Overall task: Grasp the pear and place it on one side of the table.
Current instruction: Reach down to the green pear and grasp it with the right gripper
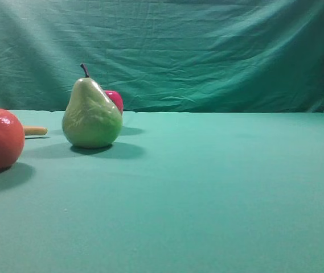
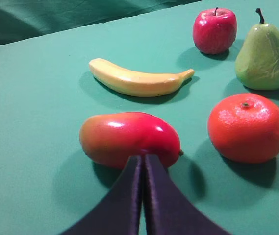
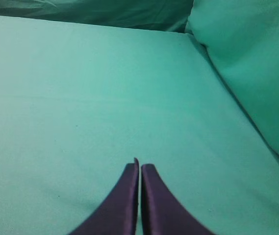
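Note:
The yellow-green pear [image 1: 91, 113] with a dark stem stands upright on the teal table [image 1: 218, 187], left of centre. In the left wrist view the pear [image 2: 265, 55] is at the far right. My left gripper [image 2: 143, 157] is shut and empty, its dark tips just in front of a red-yellow mango [image 2: 128, 138], well short of the pear. Over bare cloth, my right gripper [image 3: 139, 166] is shut with nothing in it. Neither gripper shows in the exterior high view.
A red apple [image 2: 214, 30] stands behind the pear. A banana [image 2: 138, 80] lies left of it, and a large orange-red round fruit [image 2: 247, 127] sits in front. The wrinkled cloth backdrop [image 1: 167, 51] rises behind the table, and cloth [image 3: 257, 63] also rises at the right.

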{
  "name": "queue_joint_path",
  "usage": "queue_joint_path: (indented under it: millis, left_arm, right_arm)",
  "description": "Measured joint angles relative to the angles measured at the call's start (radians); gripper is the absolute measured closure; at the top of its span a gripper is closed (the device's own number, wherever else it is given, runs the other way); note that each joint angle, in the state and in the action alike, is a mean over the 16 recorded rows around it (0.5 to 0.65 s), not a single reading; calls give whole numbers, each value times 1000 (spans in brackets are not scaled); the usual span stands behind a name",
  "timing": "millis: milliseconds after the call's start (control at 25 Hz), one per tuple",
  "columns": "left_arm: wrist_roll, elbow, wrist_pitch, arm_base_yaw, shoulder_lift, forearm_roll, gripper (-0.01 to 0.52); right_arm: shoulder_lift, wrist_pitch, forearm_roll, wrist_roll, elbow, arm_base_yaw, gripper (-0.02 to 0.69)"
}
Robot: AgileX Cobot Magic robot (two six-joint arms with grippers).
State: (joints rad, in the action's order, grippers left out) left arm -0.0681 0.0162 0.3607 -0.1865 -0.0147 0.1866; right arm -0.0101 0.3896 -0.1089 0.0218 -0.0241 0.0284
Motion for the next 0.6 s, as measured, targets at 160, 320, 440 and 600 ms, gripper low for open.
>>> queue_joint_path:
  millis: [160, 320, 440, 600]
  left_arm:
    - [0, 0, 0, 0, 0, 0, 514]
    - [0, 0, 0, 0, 0, 0, 514]
    - [0, 0, 0, 0, 0, 0, 514]
    - [0, 0, 0, 0, 0, 0, 514]
  right_arm:
    - [0, 0, 0, 0, 0, 0, 665]
    - [0, 0, 0, 0, 0, 0, 665]
    - [0, 0, 0, 0, 0, 0, 665]
    - [0, -2, -2, 0, 0, 0, 665]
